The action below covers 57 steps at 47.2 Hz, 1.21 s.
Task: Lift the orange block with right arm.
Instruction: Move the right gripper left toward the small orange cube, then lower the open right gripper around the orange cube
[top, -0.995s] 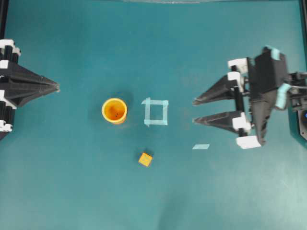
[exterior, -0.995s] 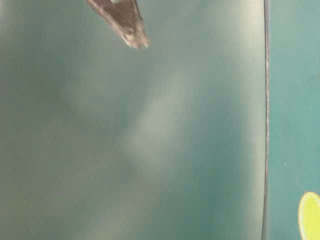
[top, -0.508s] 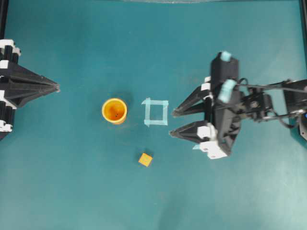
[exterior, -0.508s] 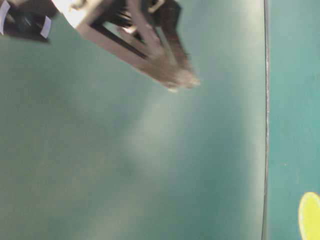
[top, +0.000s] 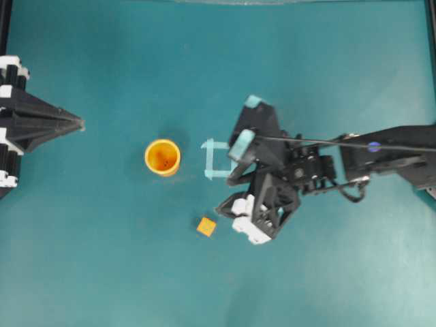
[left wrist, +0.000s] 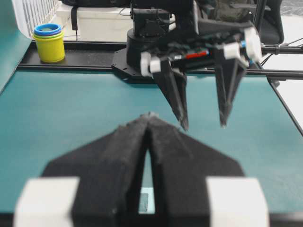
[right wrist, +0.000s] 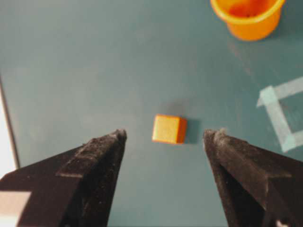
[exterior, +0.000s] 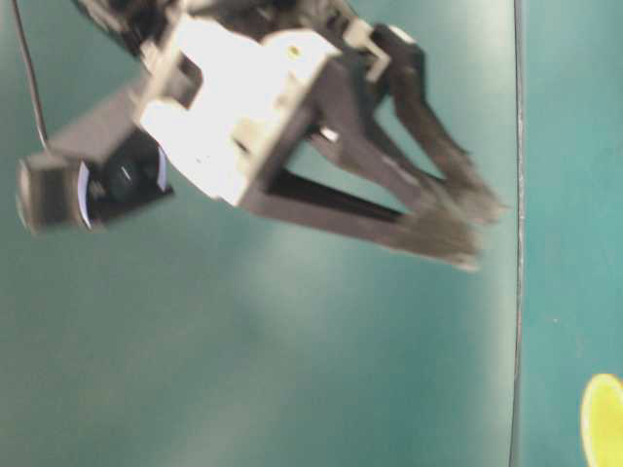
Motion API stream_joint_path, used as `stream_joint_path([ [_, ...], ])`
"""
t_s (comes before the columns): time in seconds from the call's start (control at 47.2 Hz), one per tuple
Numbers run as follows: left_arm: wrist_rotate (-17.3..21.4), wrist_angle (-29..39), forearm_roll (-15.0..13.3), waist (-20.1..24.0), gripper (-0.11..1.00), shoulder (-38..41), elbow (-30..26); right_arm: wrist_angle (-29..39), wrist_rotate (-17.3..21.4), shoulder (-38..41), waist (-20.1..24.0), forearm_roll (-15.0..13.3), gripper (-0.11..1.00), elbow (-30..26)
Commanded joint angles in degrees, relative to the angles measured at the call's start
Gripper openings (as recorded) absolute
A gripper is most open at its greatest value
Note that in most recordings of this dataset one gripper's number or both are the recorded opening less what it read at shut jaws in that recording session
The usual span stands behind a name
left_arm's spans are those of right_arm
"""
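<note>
While matte, small orange block (right wrist: 169, 128), square-faced cube

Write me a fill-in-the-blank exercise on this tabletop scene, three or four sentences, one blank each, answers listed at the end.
1. The right gripper has its jaws ____ as it nears the orange block.
2. The left gripper has its jaws ____ and is far from the block.
3. In the overhead view the orange cup stands to the ____ of the tape square.
4. The block rests on the ____, touched by neither fingertip.

Missing words: open; shut; left; table
</note>
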Motion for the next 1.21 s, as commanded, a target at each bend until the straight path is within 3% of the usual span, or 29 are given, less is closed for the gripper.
stream_joint_path([
  [0.0, -0.1, -0.5, 0.2, 0.0, 0.01, 0.3, -1.6, 2.9, 0.1, 1.8, 1.0, -0.3, 0.67, -3.8],
  [0.317, -0.1, -0.4, 0.2, -0.1, 0.01, 0.2, -1.6, 6.8, 0.3, 8.9, 2.2, -0.6, 0.67, -8.2],
  [0.466, -0.2, -0.4, 0.2, -0.1, 0.01, 0.3, -1.6, 6.8, 2.4, 11.0, 2.7, -0.9, 0.67, -8.8],
  [0.889, -0.1, -0.3, 0.2, -0.1, 0.01, 0.3, -1.6, 6.7, 10.5, 15.6, 3.2, -7.9, 0.67, -11.1],
  [1.185, -0.1, -0.4, 0.2, -0.1, 0.01, 0.2, -1.6, 6.8, 10.5, 20.1, 4.1, -8.3, 0.67, -15.6],
])
